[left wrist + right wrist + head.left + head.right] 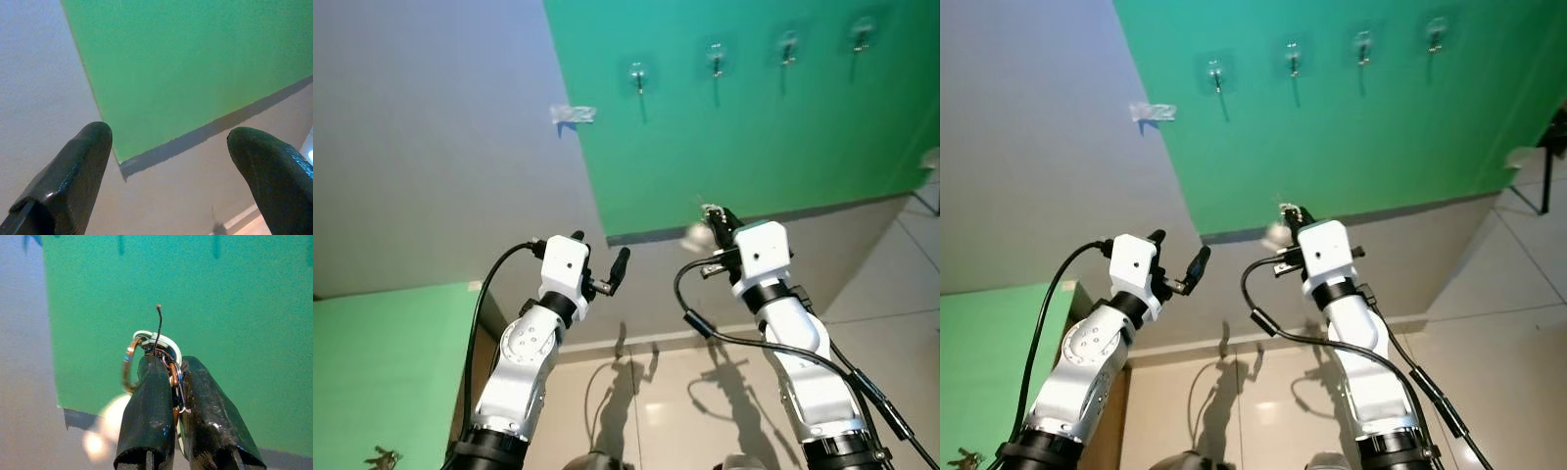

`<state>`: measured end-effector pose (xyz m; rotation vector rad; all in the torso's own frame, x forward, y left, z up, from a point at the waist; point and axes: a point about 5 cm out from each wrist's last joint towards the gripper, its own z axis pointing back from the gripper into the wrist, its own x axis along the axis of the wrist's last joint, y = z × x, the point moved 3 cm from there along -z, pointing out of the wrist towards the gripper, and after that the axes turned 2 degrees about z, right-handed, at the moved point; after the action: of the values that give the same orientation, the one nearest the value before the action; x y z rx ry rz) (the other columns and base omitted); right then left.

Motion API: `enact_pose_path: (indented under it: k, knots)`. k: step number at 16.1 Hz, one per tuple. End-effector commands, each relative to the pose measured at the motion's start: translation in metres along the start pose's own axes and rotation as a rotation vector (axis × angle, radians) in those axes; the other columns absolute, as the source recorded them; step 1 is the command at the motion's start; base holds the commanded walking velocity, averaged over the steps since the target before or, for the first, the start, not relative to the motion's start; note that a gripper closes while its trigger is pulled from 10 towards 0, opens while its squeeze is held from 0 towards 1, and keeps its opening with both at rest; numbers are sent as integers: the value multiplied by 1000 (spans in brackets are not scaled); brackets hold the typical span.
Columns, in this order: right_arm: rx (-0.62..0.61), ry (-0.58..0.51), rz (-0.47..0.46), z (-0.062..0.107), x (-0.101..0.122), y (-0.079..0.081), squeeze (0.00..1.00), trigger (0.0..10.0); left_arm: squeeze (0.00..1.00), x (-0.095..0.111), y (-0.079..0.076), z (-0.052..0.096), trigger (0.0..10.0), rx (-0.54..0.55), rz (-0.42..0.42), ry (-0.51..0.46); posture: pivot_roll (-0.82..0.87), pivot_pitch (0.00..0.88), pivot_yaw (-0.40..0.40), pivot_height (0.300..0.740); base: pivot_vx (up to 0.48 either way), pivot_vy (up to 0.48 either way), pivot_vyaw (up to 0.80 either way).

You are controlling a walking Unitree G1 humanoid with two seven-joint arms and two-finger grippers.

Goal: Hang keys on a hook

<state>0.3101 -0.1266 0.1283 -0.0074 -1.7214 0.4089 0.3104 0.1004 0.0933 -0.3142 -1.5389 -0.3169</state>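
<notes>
**Keys in hand, hooks not yet reached**

Right gripper [168, 382] raised toward the green wall panel [783, 137], fingers clamped on a bunch of keys [154, 350]; rings and a thin wire poke out above the fingertips. Keys sit low on the panel, near its bottom edge. Row of four hooks [638, 73] higher up, well apart from the keys. Left gripper [600, 266] held up beside it, jaws spread, nothing between them.

Step in hand, by my reading: carrying keys up to a hook. Next move calls for lifting the right arm higher, lining a ring with one hook's tip, then letting go only once it has caught.
</notes>
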Motion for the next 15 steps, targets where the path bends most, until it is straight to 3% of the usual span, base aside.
enact_pose_path:
  k: [1, 8, 11, 15]
  knots:
    - [-9, -4, -15, 1, 2, 0, 149, 0, 0, 10, 6, 0, 10000, 26, -4, -41, -268, 52, 136, 720, 375, 300, 0]
    - [1, -54, 12, -9, 24, -5, 188, 0, 0, 15, -1, -1, 10000, 10, -21, -62, -273, 62, 137, 720, 375, 298, 0]
    - [25, -44, 12, -9, 24, -3, 180, 0, 0, 15, 1, -5, 10000, 13, -88, -36, -271, 62, 136, 720, 459, 0, 0]
    - [33, -31, 4, -11, 25, 0, 176, 0, 0, 14, 0, -5, 10000, 4, -67, -28, -271, 63, 138, 720, 0, 0, 0]
